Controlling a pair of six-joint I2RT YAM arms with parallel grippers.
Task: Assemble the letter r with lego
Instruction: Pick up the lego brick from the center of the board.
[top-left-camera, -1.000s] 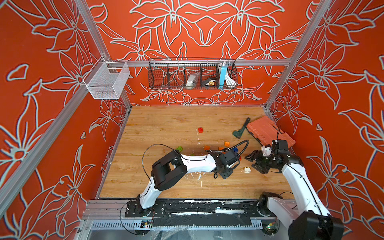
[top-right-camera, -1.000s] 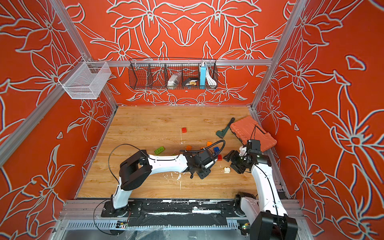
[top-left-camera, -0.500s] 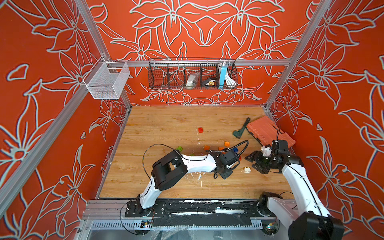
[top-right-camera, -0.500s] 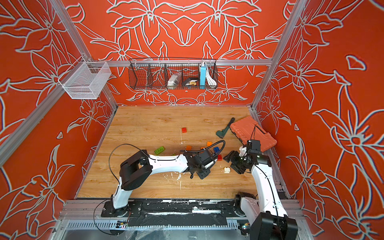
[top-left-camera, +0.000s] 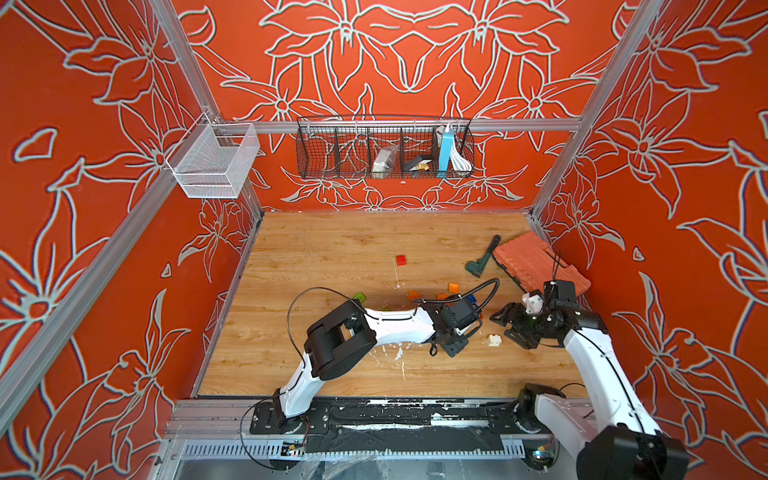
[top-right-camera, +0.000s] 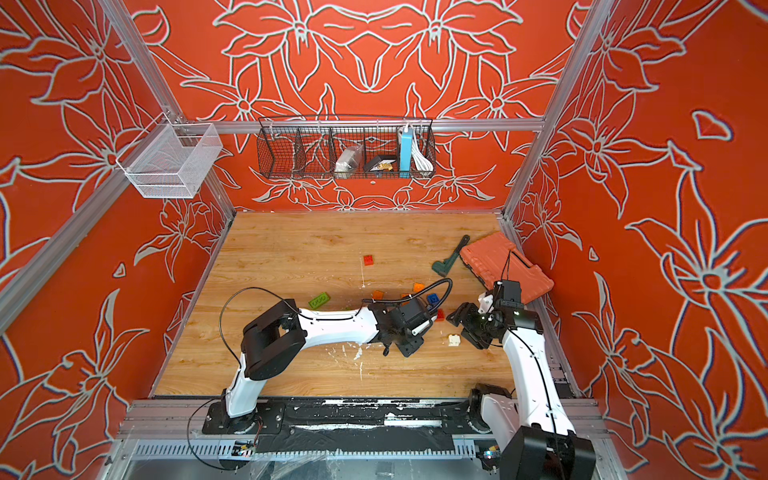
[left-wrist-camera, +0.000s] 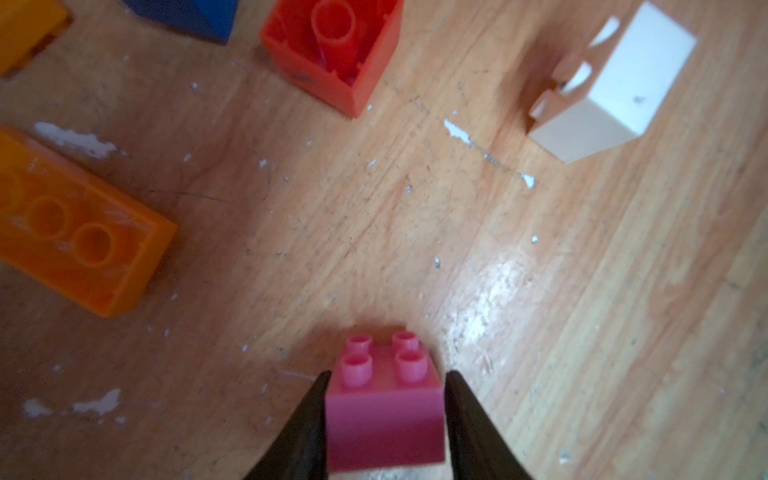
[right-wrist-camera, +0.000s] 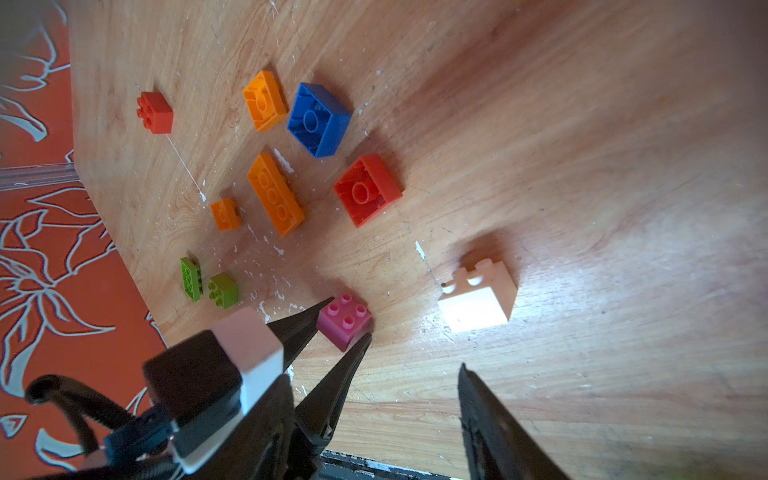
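On the wooden counter (top-left-camera: 332, 257), starting at the left, two lime green bricks are lying side by side. Toward the middle, orange bricks (right-wrist-camera: 275, 193), a blue brick (right-wrist-camera: 319, 119) and an upturned red brick (right-wrist-camera: 368, 189) are lying scattered, none of them appearing joined. Just past them, the left claw (left-wrist-camera: 388, 374) is pinching a small pink brick (left-wrist-camera: 384, 419) by two opposite flat walls. Its studs are facing sideways and it is sitting low at the counter. A white brick (top-left-camera: 494, 340) is lying on its side close by. Farther right, the right claw (top-left-camera: 506, 327) is hanging spread and empty. The lego looks light, rigid and slick, so a centred pinch on the smooth walls is probably what is keeping it from twisting or slipping.
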